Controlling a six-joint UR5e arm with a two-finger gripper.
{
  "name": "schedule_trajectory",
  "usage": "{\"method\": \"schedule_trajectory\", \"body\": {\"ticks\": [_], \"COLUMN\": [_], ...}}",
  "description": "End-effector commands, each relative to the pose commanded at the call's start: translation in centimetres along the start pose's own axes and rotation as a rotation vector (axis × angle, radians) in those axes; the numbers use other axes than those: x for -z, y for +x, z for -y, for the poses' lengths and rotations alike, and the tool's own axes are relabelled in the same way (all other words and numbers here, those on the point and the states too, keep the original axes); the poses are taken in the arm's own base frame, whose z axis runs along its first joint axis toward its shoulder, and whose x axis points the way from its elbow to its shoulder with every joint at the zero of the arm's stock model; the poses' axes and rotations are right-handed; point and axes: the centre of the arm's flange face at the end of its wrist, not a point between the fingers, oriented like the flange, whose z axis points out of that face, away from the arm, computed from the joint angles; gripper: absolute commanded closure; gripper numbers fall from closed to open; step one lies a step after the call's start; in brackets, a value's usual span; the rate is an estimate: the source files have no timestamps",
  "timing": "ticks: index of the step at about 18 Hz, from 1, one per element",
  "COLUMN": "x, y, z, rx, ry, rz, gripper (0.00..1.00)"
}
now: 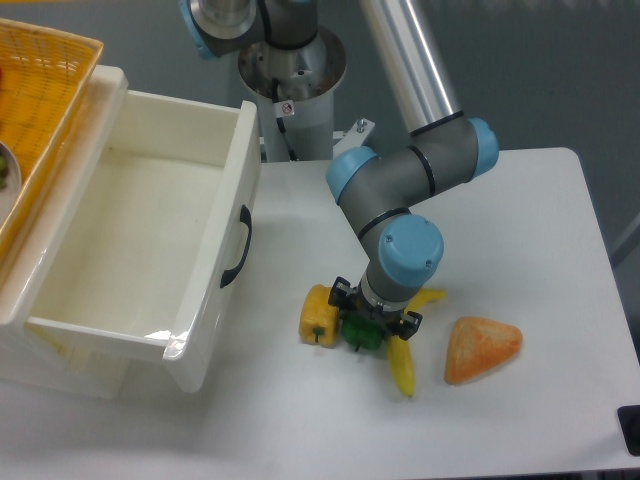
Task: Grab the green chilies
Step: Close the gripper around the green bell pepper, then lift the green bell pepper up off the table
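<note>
Far left: woven yellow-orange plastic basket (40, 90), corner only in view. Next to it a big white plastic drawer-style bin (130, 250) with a black handle (236, 247) on its right wall, interior bare.

On the white tabletop (520, 420), just right of the bin: small yellow blocky toy pepper (318, 316). Touching its right side is the small glossy dark green pepper-shaped toy, i.e. the green chilies (359, 333), sitting on the table.

My black two-finger gripper (372, 318) is straight down over the green chilies, one finger on each side of it. Wrist blocks most of the view, so I can't tell whether the fingers are pinching it or just bracketing it.

Long yellow toy banana (402, 362) lies right beside the green one, partly under my wrist, one end poking out toward the right.

Further right, apart from the cluster: orange rounded-triangle toy, bread-like texture (482, 348).

Arm: grey links, blue joint caps (410, 250).
</note>
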Motion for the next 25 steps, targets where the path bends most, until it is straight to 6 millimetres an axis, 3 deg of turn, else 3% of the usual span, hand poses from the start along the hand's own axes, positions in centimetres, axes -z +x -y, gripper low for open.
{"method": "schedule_trajectory", "body": {"ticks": [8,10,17,21,25], "x": [3.7,5.8,11.2,13.2,14.6], "y": [0.1,0.6,3.0,4.9,4.8], "z": [-0.2,-0.7,-3.9,-5.1,-6.8], "rx": [-0.039,-0.054,-0.175,-0.244,-0.263], "ry": [0.018,0.021,-0.011,-0.014,-0.017], "rz": [0.035,0.039,-0.008,0.012,0.013], "gripper": [0.53,0.53,0.53,0.53,0.53]}}
